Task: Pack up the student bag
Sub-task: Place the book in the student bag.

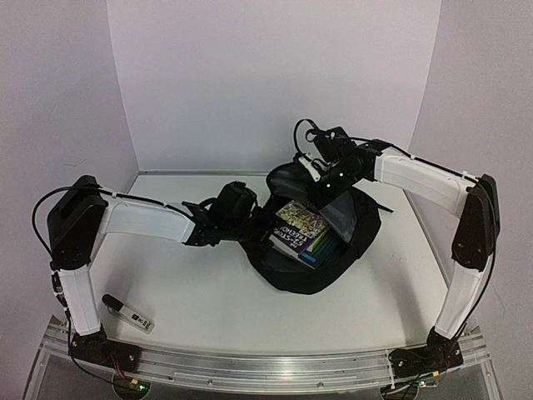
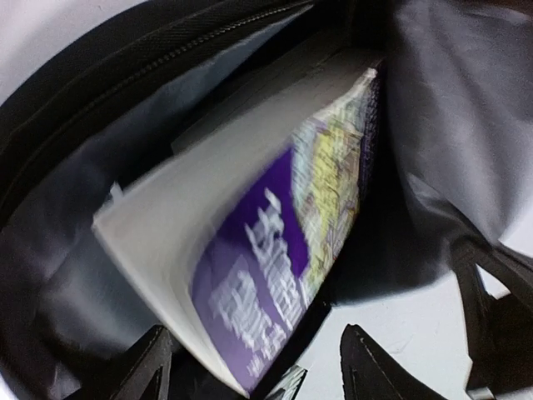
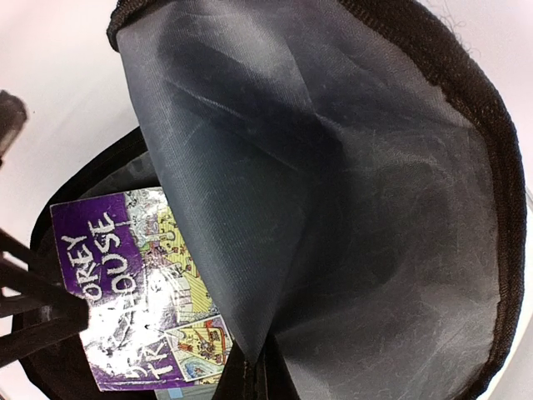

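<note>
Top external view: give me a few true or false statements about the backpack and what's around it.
1. The student bag lies open with a purple-covered book inside. True.
2. The right gripper holds the bag's flap up. True.
3. The marker lies inside the bag. False: it lies on the table near the left arm's base.
4. The left gripper hovers over the marker. False: it is at the bag's opening, by the book.

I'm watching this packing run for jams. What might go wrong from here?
The right tool grips only a fold of the student bag flap; a slip would drop it over the opening. The purple book lies tilted between the open fingers of the left tool and may snag on the bag's rim.
</note>
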Controlling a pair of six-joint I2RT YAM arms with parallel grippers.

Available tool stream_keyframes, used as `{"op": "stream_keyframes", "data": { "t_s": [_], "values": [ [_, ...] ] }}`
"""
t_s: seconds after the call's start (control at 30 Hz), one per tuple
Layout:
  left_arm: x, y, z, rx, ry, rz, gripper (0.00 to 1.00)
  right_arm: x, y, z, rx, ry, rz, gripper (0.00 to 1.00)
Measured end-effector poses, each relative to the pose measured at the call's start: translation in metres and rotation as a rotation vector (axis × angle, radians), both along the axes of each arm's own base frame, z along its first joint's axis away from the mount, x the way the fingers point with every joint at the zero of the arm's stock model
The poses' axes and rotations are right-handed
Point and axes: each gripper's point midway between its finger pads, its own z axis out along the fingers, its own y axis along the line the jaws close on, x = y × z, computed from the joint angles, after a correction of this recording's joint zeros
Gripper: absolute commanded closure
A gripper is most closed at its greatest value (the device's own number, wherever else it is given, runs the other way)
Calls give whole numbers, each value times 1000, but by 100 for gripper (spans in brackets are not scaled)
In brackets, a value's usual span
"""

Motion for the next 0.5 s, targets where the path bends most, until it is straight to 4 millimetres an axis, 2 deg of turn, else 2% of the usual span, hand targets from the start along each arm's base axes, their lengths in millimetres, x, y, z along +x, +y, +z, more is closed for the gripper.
{"op": "stream_keyframes", "data": {
  "t_s": [0.2, 0.27, 0.5],
  "values": [
    [-13, 2, 36, -32, -35, -2, 40, 0, 0, 0, 1, 1, 1, 100],
    [-16, 1, 38, -37, -38, -6, 39, 0, 1, 0, 3, 2, 2, 100],
    [-19, 4, 26, -11, -16, -9, 39, -1, 1, 0, 7, 5, 5, 100]
  ]
}}
